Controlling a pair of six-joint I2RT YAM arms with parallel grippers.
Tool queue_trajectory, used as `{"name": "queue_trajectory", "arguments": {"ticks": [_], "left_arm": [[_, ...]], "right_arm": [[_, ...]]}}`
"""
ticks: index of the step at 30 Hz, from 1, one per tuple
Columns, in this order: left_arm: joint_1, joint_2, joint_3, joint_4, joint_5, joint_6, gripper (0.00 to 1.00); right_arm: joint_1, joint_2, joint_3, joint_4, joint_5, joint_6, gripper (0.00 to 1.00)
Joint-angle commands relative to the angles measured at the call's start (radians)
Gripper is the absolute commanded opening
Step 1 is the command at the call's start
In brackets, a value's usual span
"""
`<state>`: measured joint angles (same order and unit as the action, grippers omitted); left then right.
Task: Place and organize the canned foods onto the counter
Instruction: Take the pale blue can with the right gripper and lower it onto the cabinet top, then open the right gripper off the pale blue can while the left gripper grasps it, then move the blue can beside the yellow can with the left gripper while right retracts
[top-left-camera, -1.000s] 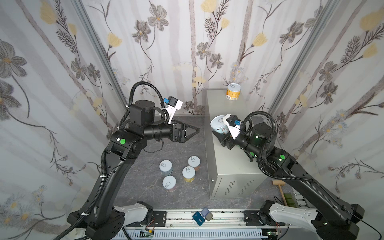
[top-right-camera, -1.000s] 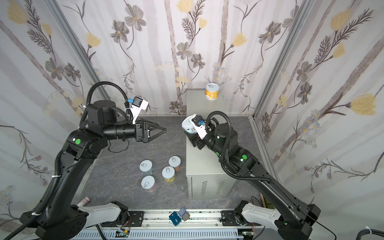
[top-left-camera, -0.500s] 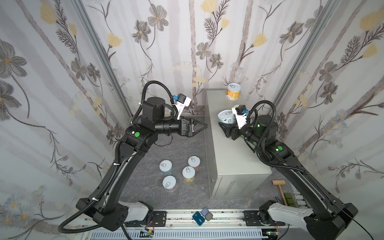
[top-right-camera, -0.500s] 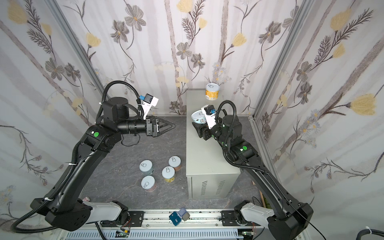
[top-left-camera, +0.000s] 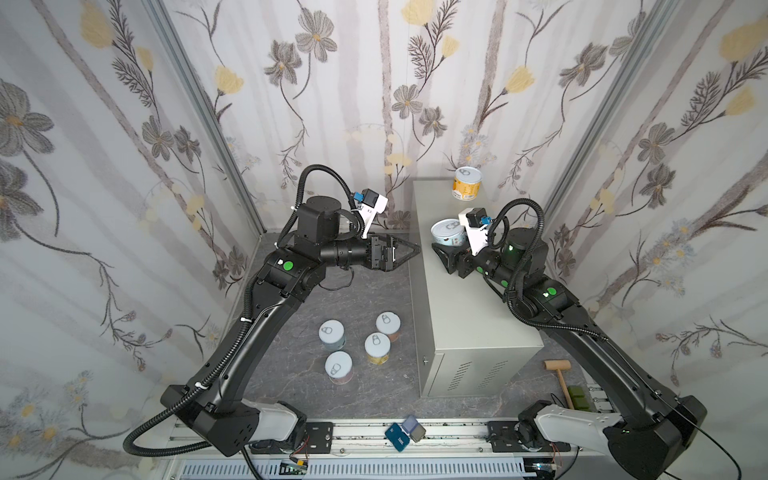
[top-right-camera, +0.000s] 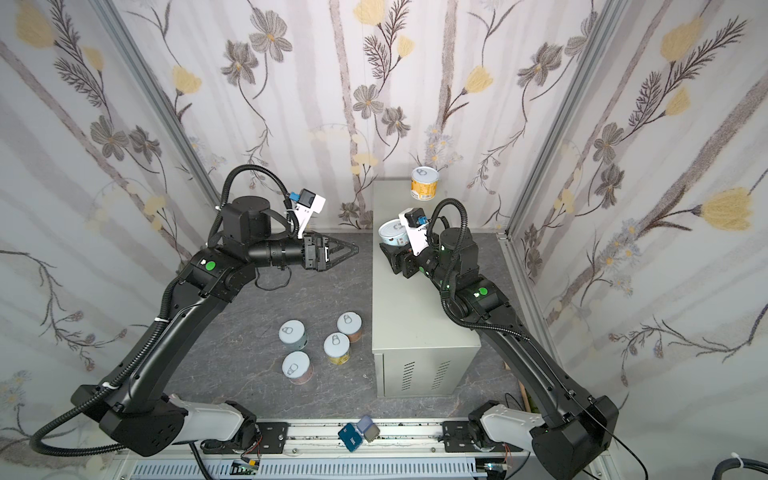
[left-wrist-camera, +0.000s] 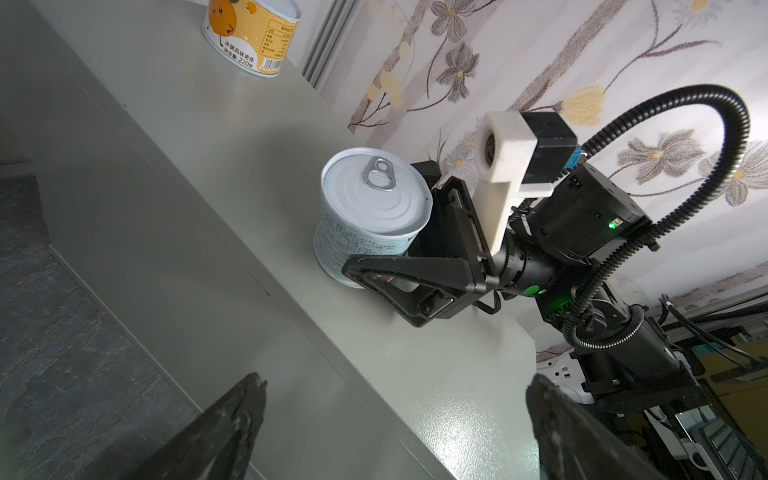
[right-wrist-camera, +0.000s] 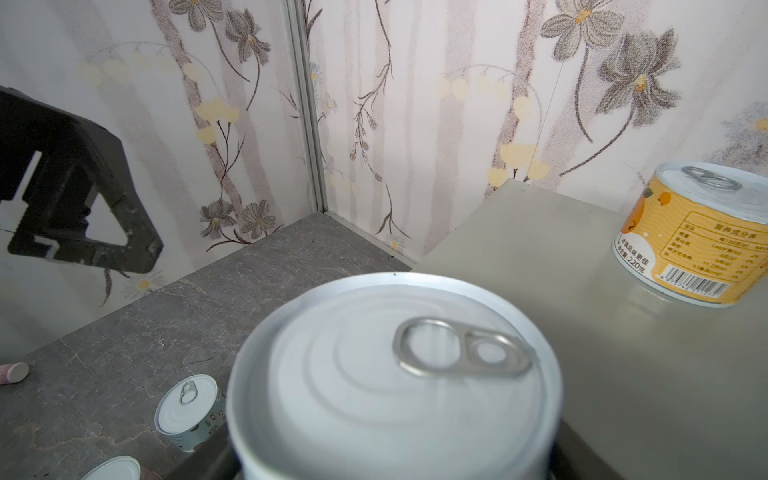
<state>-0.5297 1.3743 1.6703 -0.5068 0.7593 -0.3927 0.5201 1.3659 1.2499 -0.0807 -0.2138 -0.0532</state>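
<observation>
The orange can stands upright at the far end of the counter, so that is 1 home. The blue can is nearer the middle of the top, close to its left edge and upright, and in the left wrist view its base looks to sit flat on the metal. The right gripper straddles it, 1 finger low along the near side and the other mostly hidden behind. Whether the jaws are pinching the label or have let go, I cannot tell. Call it 2 of 6 up, the 2nd not yet clear of the gripper. Down on the floor, 4 wait upright in a close cluster beside the counter's left wall: second blue can, salmon can, yellow can, pink can. The left gripper hangs over the floor just beside the counter's left edge, jaws spread wide and holding nothing, well above that cluster. My read: roughly a third done, with 4 lifts left plus the tidying, since the 2 on top stand apart.
</observation>
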Motion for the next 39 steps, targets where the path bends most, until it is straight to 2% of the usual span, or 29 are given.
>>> {"name": "queue_trajectory", "arguments": {"ticks": [1, 7, 9, 11, 13, 17, 21, 30, 39], "left_arm": [[-0.011, 0.018, 0.009, 0.102, -0.002, -0.021, 1.00], [-0.054, 0.072, 0.041, 0.099, -0.074, -0.001, 0.99], [-0.081, 0.100, 0.073, 0.054, -0.130, 0.039, 0.99], [-0.108, 0.138, 0.122, -0.009, -0.199, 0.085, 1.00], [-0.135, 0.168, 0.165, -0.052, -0.264, 0.121, 1.00], [-0.183, 0.214, 0.232, -0.105, -0.349, 0.187, 1.00], [-0.243, 0.246, 0.273, -0.146, -0.497, 0.285, 1.00], [-0.294, 0.365, 0.397, -0.196, -0.549, 0.359, 0.97], [-0.295, 0.456, 0.501, -0.222, -0.600, 0.397, 0.85]], "right_arm": [[0.000, -0.003, 0.000, 0.070, -0.012, 0.008, 0.79], [-0.004, -0.045, -0.023, 0.066, -0.017, -0.002, 0.83], [-0.010, -0.074, -0.020, 0.061, -0.030, 0.007, 0.89], [-0.024, -0.102, 0.000, 0.028, -0.054, 0.028, 0.98], [-0.035, -0.122, 0.054, -0.070, -0.071, 0.040, 1.00], [-0.050, -0.174, 0.128, -0.237, 0.045, 0.072, 1.00], [-0.092, -0.235, 0.141, -0.324, 0.164, 0.093, 1.00], [-0.153, -0.317, 0.136, -0.422, 0.251, 0.064, 1.00], [-0.155, -0.388, 0.070, -0.422, 0.257, 0.070, 1.00]]}}
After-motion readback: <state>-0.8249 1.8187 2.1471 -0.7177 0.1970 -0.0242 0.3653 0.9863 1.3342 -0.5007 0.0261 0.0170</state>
